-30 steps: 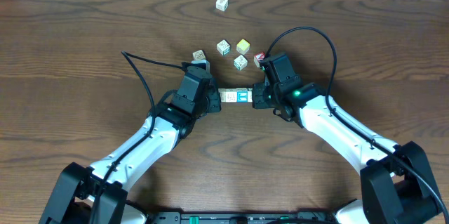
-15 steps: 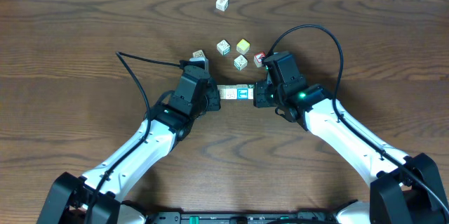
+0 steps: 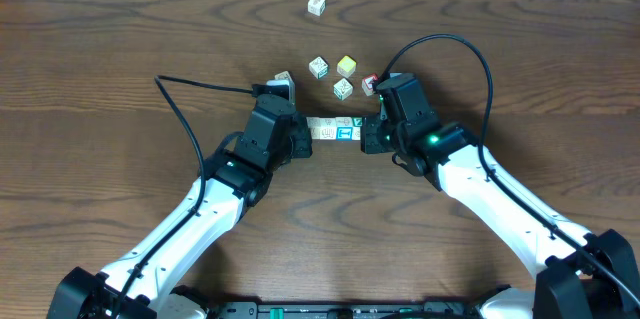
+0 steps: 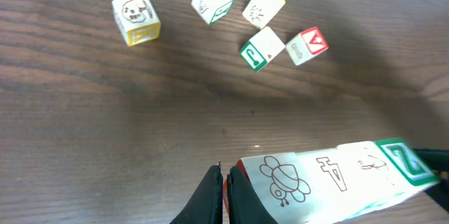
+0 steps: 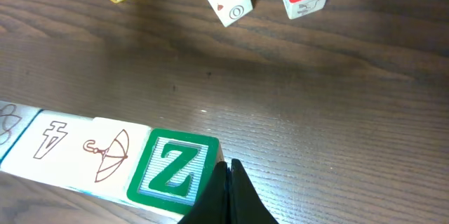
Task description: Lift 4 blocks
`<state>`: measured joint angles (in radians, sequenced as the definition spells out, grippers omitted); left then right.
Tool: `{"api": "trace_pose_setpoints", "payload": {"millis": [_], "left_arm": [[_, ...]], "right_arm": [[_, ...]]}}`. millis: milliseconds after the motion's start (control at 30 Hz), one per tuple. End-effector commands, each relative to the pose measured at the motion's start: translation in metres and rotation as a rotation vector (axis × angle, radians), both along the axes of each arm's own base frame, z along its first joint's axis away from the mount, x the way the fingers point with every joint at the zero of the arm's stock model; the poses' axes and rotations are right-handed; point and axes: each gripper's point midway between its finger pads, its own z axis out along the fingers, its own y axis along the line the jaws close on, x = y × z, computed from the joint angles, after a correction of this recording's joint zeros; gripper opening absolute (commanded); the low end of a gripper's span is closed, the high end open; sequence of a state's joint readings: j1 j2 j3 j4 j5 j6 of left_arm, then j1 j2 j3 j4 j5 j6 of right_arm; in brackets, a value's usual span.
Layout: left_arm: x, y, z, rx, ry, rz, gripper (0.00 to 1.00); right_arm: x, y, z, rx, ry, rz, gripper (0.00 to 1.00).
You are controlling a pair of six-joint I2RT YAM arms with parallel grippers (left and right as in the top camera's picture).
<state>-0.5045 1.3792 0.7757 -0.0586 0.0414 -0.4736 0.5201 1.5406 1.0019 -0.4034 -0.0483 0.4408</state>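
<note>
Overhead view: left gripper (image 3: 305, 140) and right gripper (image 3: 365, 135), each with its fingers pressed together, squeeze the row of four blocks (image 3: 334, 130) end to end between their tips. Loose cubes (image 3: 343, 88) lie just beyond the tips.

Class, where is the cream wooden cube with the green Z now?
Right wrist view: the cream wooden Z cube ends the row of blocks on the right, against the right gripper.

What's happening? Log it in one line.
left gripper: shut, pushing row's end | right gripper: shut, against Z block | four blocks: row pinched between grippers, apparently lifted
</note>
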Motion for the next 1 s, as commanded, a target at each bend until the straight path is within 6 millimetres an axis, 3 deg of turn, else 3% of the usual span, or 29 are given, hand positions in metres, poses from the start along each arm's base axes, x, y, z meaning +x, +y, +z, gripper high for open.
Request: {"api": "trace_pose_setpoints", "payload": {"millis": [0, 967], "left_arm": [[-0.019, -0.045, 0.016, -0.104, 0.007, -0.176, 0.07], [-0.026, -0.055, 0.016, -0.080, -0.010, -0.192, 0.07]], "right_arm": [[-0.030, 0.056, 0.025, 0.177, 0.030, 0.199, 0.01], [-0.030, 0.057, 0.026, 0.181, 0.026, 0.201, 0.01]]}}
